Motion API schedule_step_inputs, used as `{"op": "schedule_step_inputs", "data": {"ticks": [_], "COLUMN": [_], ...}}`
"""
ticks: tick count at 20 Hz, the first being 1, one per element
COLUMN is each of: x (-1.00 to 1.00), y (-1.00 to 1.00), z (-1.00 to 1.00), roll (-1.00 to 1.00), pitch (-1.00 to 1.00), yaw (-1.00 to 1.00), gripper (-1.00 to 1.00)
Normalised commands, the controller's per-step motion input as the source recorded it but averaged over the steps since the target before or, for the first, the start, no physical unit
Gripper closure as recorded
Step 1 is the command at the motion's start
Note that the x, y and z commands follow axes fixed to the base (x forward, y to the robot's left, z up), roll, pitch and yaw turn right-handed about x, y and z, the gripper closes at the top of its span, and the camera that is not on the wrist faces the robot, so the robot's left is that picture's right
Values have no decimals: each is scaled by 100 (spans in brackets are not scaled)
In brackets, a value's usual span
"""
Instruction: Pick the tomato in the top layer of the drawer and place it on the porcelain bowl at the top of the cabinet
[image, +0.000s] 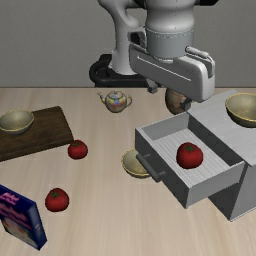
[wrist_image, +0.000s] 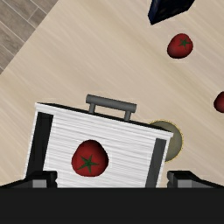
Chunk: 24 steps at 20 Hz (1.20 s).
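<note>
A red tomato (image: 190, 155) lies in the open top drawer (image: 215, 175) of the grey cabinet (image: 225, 125). In the wrist view the same tomato (wrist_image: 90, 158) rests on the drawer floor behind the drawer handle (wrist_image: 111, 108). My gripper (image: 183, 92) hangs well above the drawer, over its back edge. In the wrist view the gripper (wrist_image: 112, 182) is open, its fingertips (wrist_image: 39, 181) wide apart with nothing between them. A cream porcelain bowl (image: 243, 108) sits on the cabinet top at the exterior view's right.
Two more tomatoes (image: 77, 150) (image: 57, 199) lie on the table at the exterior view's left. A small bowl (image: 137, 163) sits beside the drawer front. A dark board (image: 40, 135) carries another bowl (image: 16, 122). A teapot (image: 117, 100) and a blue box (image: 22, 215) also stand there.
</note>
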Motion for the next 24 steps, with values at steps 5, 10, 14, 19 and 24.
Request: {"op": "schedule_step_inputs", "data": {"ticks": [5, 10, 14, 19, 24], "x": [20, 0, 0, 0, 0], "y": [60, 0, 0, 20, 0], "z": [-20, -100, -100, -60, 0], "roll": [0, 0, 0, 0, 0], "pitch": [0, 0, 0, 0, 0], "yaw": [0, 0, 0, 0, 0], "gripper": [-100, -100, -100, 100, 100]}}
